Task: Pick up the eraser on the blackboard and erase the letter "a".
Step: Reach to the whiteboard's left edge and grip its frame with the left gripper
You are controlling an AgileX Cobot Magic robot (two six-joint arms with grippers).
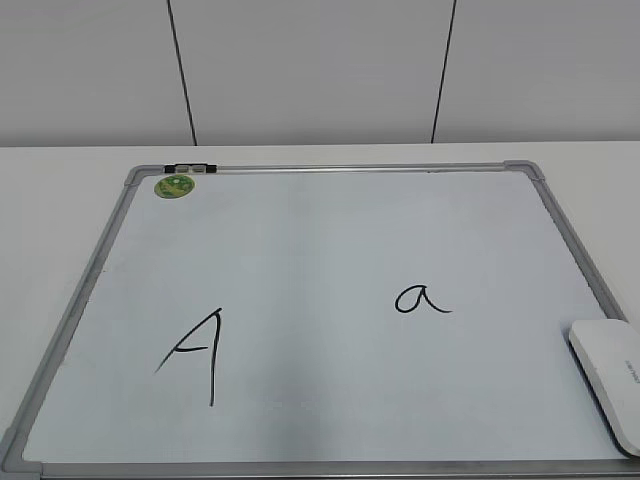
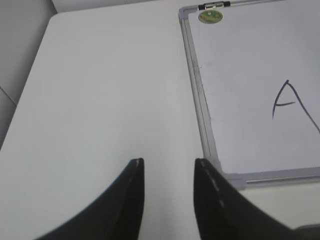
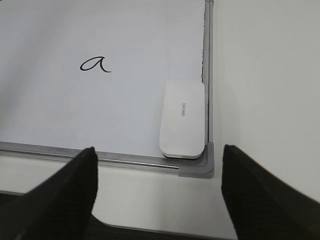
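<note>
Lying flat on the desk, the blackboard [image 1: 330,390] has the eraser [image 3: 183,120] untouched in its near right corner, and the letter "a" [image 1: 421,299] is not yet erased. Both the right gripper [image 3: 157,192] and left gripper [image 2: 169,195] are released, empty.

Both end effectors [image 2: 167,167] [image 3: 157,155] agape, empty.

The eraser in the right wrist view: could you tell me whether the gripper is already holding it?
No, the eraser lies untouched in the blackboard's corner, ahead of the open right gripper.
</note>
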